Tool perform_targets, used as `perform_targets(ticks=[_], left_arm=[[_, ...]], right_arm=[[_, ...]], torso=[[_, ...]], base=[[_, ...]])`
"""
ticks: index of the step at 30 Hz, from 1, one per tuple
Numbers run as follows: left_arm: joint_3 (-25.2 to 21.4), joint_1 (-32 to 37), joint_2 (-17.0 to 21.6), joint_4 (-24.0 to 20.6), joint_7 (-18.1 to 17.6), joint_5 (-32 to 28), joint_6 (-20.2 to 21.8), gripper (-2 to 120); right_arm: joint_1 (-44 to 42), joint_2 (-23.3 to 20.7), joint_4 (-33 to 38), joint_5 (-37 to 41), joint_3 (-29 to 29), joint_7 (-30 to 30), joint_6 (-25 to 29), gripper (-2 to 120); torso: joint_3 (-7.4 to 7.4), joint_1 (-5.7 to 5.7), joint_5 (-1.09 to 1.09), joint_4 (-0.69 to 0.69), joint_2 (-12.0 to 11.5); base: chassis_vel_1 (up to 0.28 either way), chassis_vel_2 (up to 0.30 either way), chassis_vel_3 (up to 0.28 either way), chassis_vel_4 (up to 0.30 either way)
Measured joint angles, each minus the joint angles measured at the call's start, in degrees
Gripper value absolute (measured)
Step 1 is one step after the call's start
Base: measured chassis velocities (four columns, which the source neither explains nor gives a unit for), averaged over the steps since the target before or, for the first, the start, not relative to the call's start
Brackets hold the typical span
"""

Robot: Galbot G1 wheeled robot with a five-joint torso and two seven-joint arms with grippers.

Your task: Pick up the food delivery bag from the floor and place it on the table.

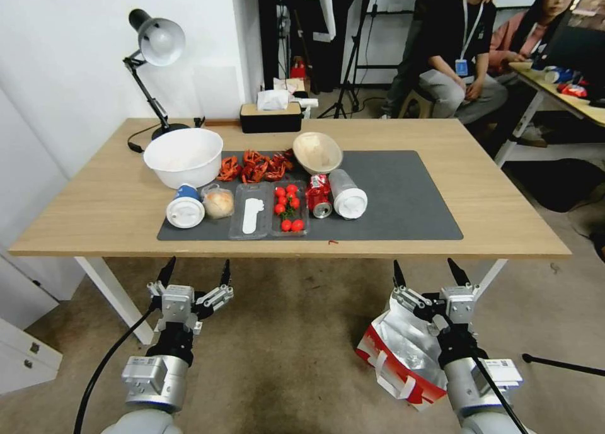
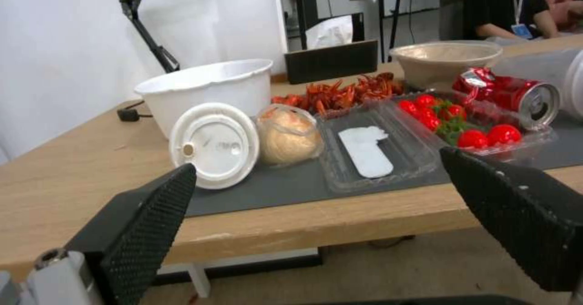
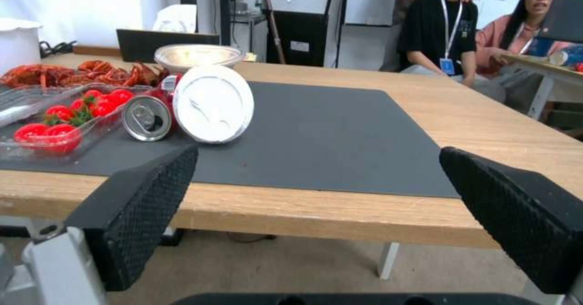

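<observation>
while the boxy white-and-red food delivery bag (image 1: 403, 352) with its crinkly silver foil lining sits on the stained brownish-grey floor (image 1: 283, 358) beside the right arm, both grippers hover just short of the near edge of the light wood table (image 1: 94, 213) with the dark grey mat (image 1: 403, 201). the left gripper (image 1: 195, 274) has its fingers spread wide and empty, and the right gripper (image 1: 428, 274) is spread the same way above the bag, holding nothing.
</observation>
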Motion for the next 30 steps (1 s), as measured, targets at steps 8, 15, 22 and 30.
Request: perform_targets(ticks=[8,15,22,30], left_arm=[[0.0,0.0,0.0,0.0,0.0,0.0,0.0,100],[0.0,0.0,0.0,0.0,0.0,0.0,0.0,100],[0.0,0.0,0.0,0.0,0.0,0.0,0.0,100],[0.1,0.0,0.1,0.0,-0.1,-0.1,0.0,100]], right_arm=[[0.0,0.0,0.0,0.0,0.0,0.0,0.0,100],[0.0,0.0,0.0,0.0,0.0,0.0,0.0,100],[0.0,0.0,0.0,0.0,0.0,0.0,0.0,100],[-0.1,0.0,0.0,0.2,0.1,-0.2,0.1,100]], torso=[[0.0,0.0,0.0,0.0,0.0],[0.0,0.0,0.0,0.0,0.0],[0.0,0.0,0.0,0.0,0.0],[0.0,0.0,0.01,0.01,0.0]], base=[[0.0,0.0,0.0,0.0],[0.0,0.0,0.0,0.0],[0.0,0.0,0.0,0.0],[0.0,0.0,0.0,0.0]])
